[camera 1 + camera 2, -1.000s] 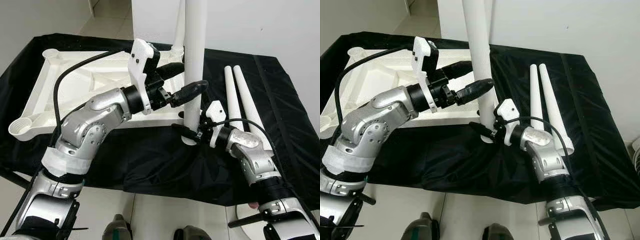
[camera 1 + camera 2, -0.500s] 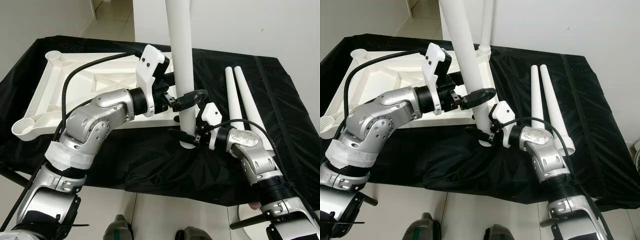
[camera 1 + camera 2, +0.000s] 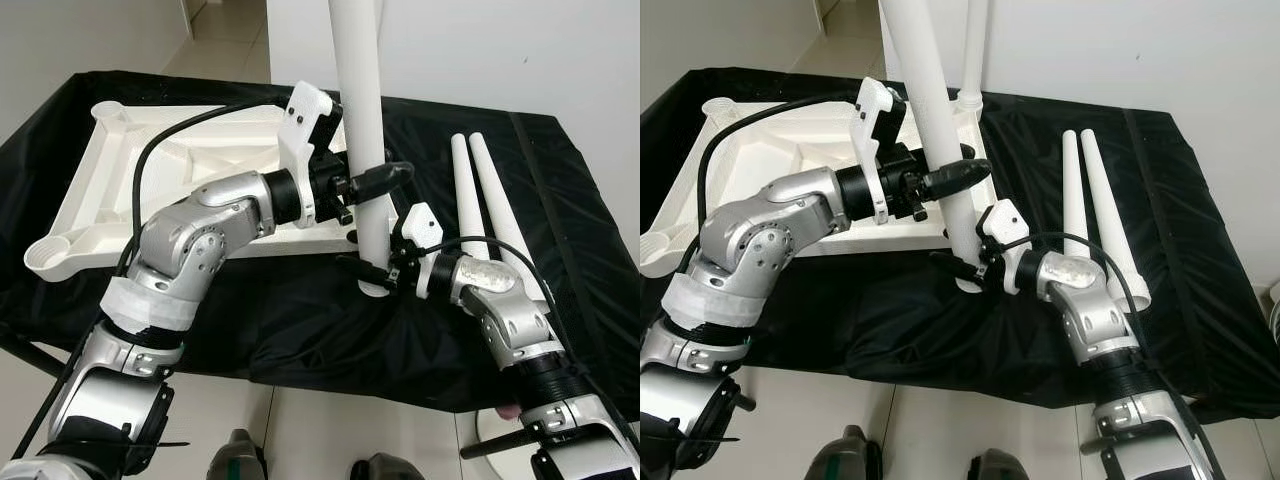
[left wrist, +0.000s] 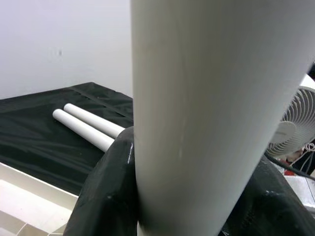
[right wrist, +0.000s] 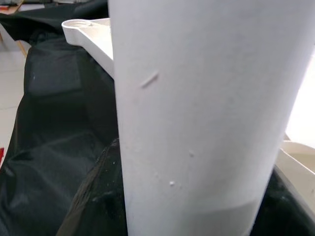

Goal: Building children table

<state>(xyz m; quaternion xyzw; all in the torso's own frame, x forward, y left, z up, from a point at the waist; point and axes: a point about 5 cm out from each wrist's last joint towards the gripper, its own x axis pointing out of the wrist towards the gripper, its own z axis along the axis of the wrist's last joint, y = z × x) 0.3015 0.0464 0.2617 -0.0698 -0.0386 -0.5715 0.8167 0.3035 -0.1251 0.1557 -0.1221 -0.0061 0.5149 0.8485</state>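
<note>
Left eye view, for your record: one white table leg [image 3: 360, 110] stands nearly upright, its lower end at the near right corner of the upturned white tabletop [image 3: 120, 190]. Your left gripper [image 3: 365, 182] has its black fingers closed around the leg at mid-height. Your right gripper [image 3: 372, 272] clamps the same leg near its base. Two spare legs [image 3: 480, 210] lie side by side on the black cloth [image 3: 300, 320], well apart to the right. A fan [image 4: 290, 130] shows in the left wrist view.
</note>
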